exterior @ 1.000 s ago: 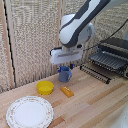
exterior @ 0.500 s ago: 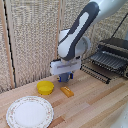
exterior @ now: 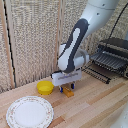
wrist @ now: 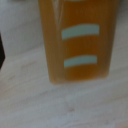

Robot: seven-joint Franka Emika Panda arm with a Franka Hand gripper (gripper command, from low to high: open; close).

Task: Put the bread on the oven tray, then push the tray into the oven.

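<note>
Arm [exterior: 75, 42] has dropped low since a second ago, wrist now just above the counter [exterior: 95, 102]. Oven [exterior: 114, 52] sits at 2 o'clock, its pan [exterior: 102, 62] sticking out front, bare. Plate [exterior: 29, 111] at 8 o'clock, yellow bowl [exterior: 45, 87] at 9. Clamp [exterior: 67, 89] is right over the bread [exterior: 68, 92], which lies on the counter and fills the wrist view [wrist: 77, 42]. Fingers: open. Likely at the grasp step; nothing lifted yet.

Orange-brown bread [wrist: 77, 42], yellow bowl [exterior: 45, 87]
</note>
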